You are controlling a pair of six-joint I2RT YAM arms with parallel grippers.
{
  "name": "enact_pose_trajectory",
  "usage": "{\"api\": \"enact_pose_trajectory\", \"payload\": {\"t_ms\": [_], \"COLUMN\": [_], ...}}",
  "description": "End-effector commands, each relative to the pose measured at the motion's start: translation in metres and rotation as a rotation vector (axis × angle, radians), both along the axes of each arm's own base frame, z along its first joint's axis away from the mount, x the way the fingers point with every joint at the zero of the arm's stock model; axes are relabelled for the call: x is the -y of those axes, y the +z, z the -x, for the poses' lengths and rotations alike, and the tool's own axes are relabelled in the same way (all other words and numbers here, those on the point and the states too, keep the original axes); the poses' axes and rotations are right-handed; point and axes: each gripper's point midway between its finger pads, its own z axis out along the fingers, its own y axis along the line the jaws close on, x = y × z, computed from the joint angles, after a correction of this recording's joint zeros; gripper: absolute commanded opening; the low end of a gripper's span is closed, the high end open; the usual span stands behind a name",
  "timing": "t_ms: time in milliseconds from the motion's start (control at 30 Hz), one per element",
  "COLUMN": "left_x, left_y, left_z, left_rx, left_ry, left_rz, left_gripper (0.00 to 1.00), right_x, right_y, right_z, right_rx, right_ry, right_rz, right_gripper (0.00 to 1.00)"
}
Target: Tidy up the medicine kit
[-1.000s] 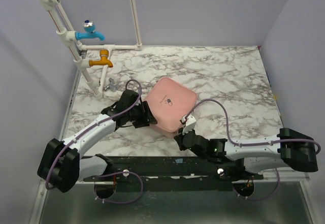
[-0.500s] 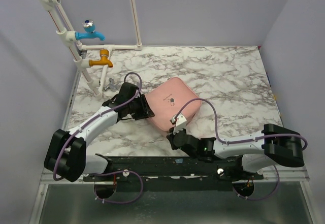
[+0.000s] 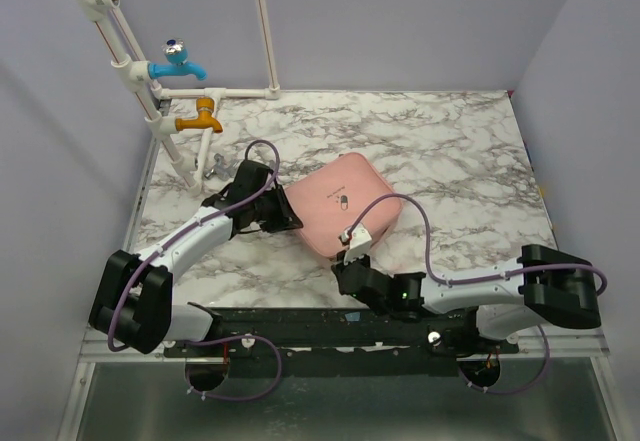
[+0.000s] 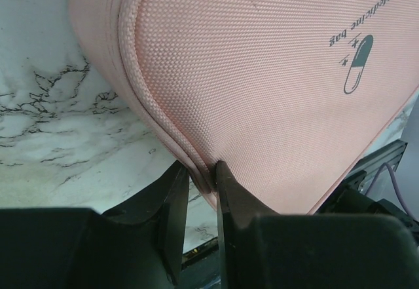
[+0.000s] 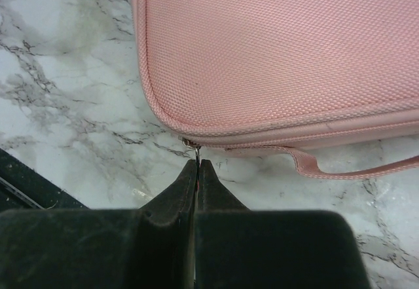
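Left wrist: left claw [image 4: 203, 179] pinches the soft pale-pink fabric medicine kit [image 4: 262, 73] by its rim, right claw [image 5: 197, 166] clamps the zip pull [image 5: 192, 145]; probably light, floppy.

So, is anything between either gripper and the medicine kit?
Nothing visible. The left gripper pinches the medicine kit by its edge seam; the right gripper is shut on the zipper pull at a corner.

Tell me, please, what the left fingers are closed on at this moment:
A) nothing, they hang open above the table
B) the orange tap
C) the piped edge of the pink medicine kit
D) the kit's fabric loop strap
C: the left wrist view shows the left fingers pinching the raised seam along the rim of the medicine kit, which lies on the marble table.
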Motion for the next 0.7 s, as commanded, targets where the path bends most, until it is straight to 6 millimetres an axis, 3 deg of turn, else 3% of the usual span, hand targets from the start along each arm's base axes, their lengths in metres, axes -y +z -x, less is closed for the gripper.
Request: {"api": "enact_pose_trajectory", "payload": {"t_ms": [0, 667], "left_x": [-0.004, -0.014], "left_y": [0.012, 0.011], "left_z": [-0.014, -0.008], "left_rx": [0.074, 0.089], "left_ry": [-0.018, -0.025], "left_rz": [-0.006, 0.012], "left_gripper": [0.02, 0.00], "right_x": [0.044, 0.091], "right_y": [-0.005, 0.010], "right_z": [-0.015, -0.066], "right_rx": [0.049, 0.044], "right_ry": [-0.134, -0.279], "right_rz": [0.131, 0.142], "right_gripper": [0.01, 0.01]}}
